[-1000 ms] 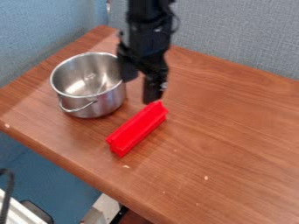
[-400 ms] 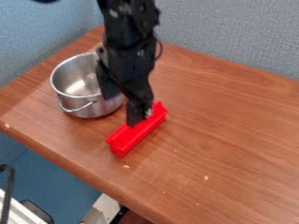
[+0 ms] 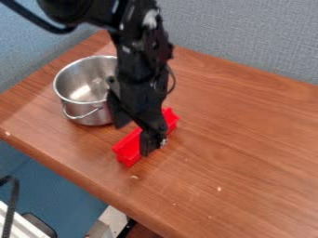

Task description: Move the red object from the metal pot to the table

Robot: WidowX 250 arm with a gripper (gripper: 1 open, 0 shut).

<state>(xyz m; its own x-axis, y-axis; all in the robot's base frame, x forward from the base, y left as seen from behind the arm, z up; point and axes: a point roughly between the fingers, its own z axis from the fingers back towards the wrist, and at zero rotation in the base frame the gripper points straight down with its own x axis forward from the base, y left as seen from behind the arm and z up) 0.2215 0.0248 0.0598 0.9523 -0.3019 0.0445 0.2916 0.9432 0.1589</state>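
Note:
The red object (image 3: 128, 150), a long bright red block, lies flat on the table (image 3: 243, 139), just right of the metal pot (image 3: 77, 85). The pot is shiny steel with its wire handle hanging at the front, and what shows of its inside holds nothing. My gripper (image 3: 141, 133) points down over the middle of the block, low and open, with one dark finger on each side of it. The arm hides the block's middle; only its near end and far tip (image 3: 170, 115) show. I cannot tell whether the fingers touch the block.
The table's near-left edge runs diagonally close to the block and pot. Blue-grey wall stands behind the table. Bare wood lies to the right of the block.
The arm has come down and toward the near edge, from beside the pot's right rim to over the red block. The jaws stayed open. Block and pot have not moved.

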